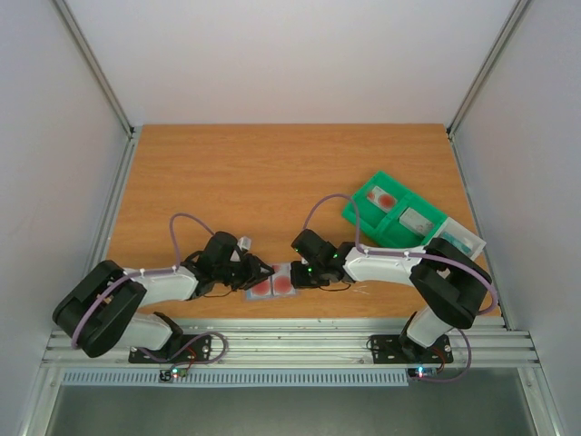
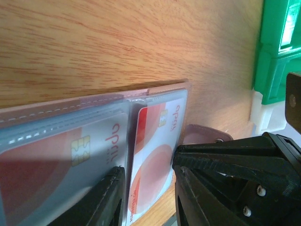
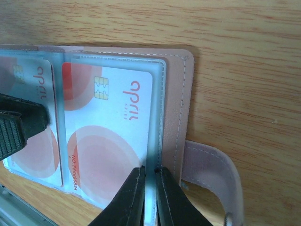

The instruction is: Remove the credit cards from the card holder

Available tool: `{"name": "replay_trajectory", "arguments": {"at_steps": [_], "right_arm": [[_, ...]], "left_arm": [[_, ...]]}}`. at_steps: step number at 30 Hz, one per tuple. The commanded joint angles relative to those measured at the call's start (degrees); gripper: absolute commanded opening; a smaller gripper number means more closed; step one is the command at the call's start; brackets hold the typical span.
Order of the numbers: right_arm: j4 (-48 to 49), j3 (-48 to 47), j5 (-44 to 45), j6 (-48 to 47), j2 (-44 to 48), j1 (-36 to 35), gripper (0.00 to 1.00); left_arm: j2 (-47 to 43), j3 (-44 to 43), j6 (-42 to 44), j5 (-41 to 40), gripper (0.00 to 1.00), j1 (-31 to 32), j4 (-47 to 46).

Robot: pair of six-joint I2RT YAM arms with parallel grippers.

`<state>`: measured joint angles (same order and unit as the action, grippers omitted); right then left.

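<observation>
Card holder: the card holder (image 3: 178,94) lies open and flat on the table (image 1: 272,173), close to the front edge and between your 2 grippers. It has a pale pink cover and clear pockets on both panels.
Credit cards: 2 credit cards (image 3: 108,136) sit inside the pockets, 1 per panel, side by side across the fold. Each is white with red round marks, a gold chip and red lettering.
Right gripper: your right gripper (image 3: 150,181) is at the near corner of the holder's right panel. Its fingers are pressed almost together, pinching the stitched outer edge of the clear pocket, just beside the card's long side.
Left gripper: your left gripper (image 2: 148,193) is over the holder's middle at the fold. Its fingers (image 2: 106,200) are spread, and the end of the right-hand card shows in the gap. You cannot tell whether the tips press on the plastic.
Strap: a pink strap (image 3: 211,174) sticks out from the holder's right edge and lies on the wood just beside the right gripper.
Green tray: a green tray (image 1: 410,195) stands well apart, toward the table's far right. A white piece with a red mark lies in 1 compartment and a pale piece in the next.
Arms: both arms reach inward from their bases, and their tips nearly meet over the holder.
</observation>
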<state>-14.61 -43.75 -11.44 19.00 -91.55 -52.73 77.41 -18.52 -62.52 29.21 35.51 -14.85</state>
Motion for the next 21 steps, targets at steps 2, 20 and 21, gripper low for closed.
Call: {"name": "replay_trajectory", "arguments": {"at_steps": [2, 20, 21], "right_arm": [[-0.3, 1.1, 0.1, -0.3, -1.0, -0.4, 0.08], [-0.2, 1.2, 0.4, -0.4, -0.7, -0.4, 0.08], [-0.2, 1.1, 0.4, -0.4, -0.7, -0.4, 0.07]], "left_arm": [[1.9, 0.8, 1.1, -0.5, 0.3, 0.4, -3.9], [8.7, 0.5, -0.8, -0.5, 0.25, 1.1, -10.2], [8.7, 0.4, -0.6, -0.5, 0.25, 1.3, -9.9]]}}
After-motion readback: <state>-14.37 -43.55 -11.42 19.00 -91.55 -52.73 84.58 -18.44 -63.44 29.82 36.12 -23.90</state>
